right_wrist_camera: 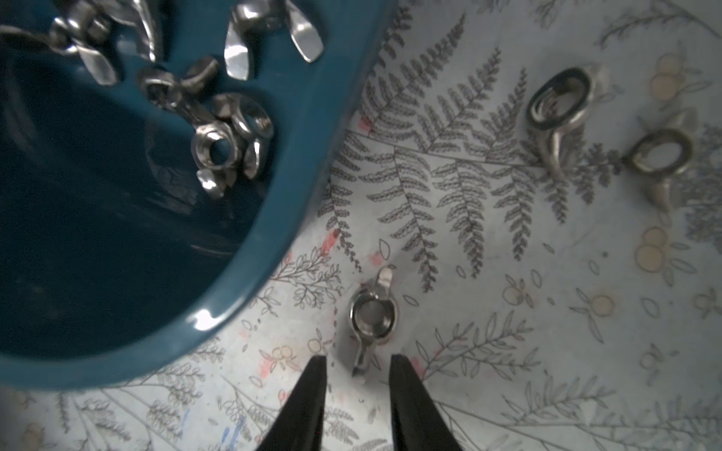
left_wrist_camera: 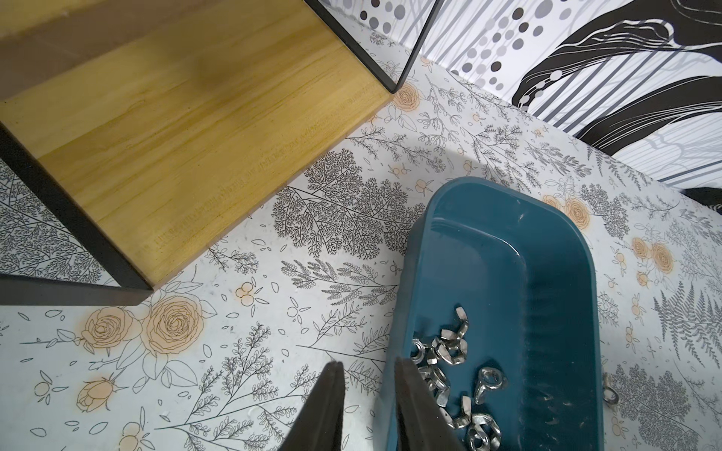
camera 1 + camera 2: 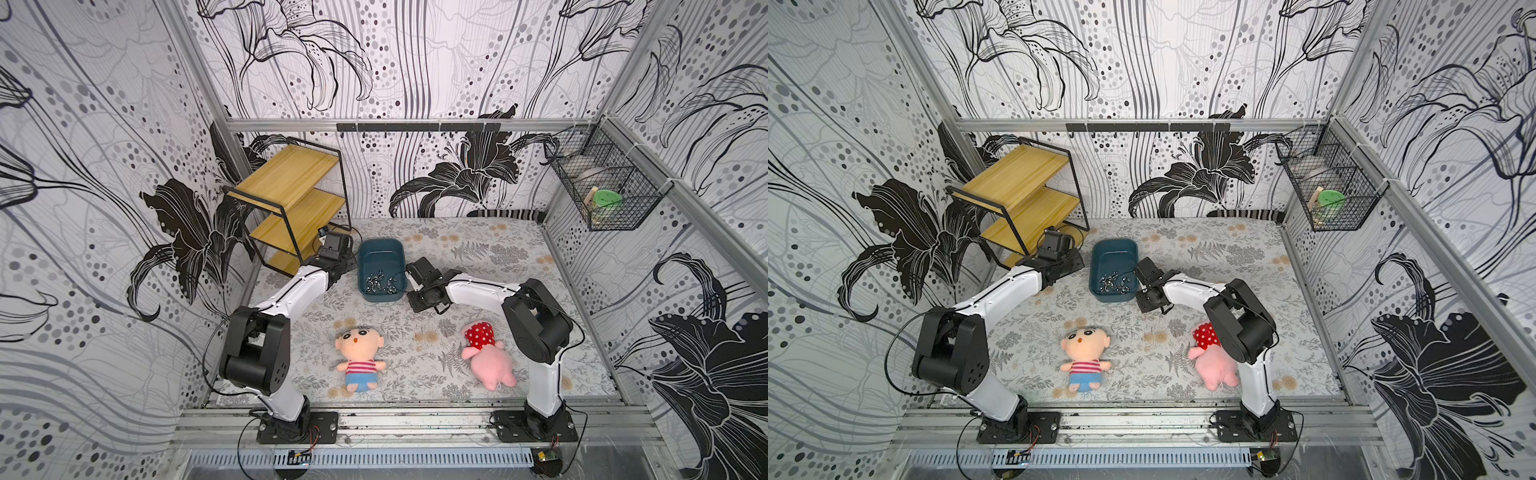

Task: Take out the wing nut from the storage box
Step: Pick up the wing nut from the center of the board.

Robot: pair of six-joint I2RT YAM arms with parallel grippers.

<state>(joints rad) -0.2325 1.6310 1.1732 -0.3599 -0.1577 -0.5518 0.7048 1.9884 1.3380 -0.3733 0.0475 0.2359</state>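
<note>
Currently, I list: right gripper [image 1: 356, 360], jaws parted, pinching nothing; wing nuts [image 1: 218, 148] in the storage box [image 1: 273, 218] lie at wrist-frame upper left of it, just past the rim.

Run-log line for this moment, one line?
left gripper astride storage box wall | right gripper open, wing nut on table at tips | two other nuts outside | pile inside box

Counted three loose wing nuts [image 1: 372, 316] on the counter [image 1: 508, 332]: one right in front of the right tool [image 1: 357, 357], two further off. One storage box [image 1: 281, 234], its heap was too tangled to count. Two plush dolls [image 3: 359, 357].
</note>
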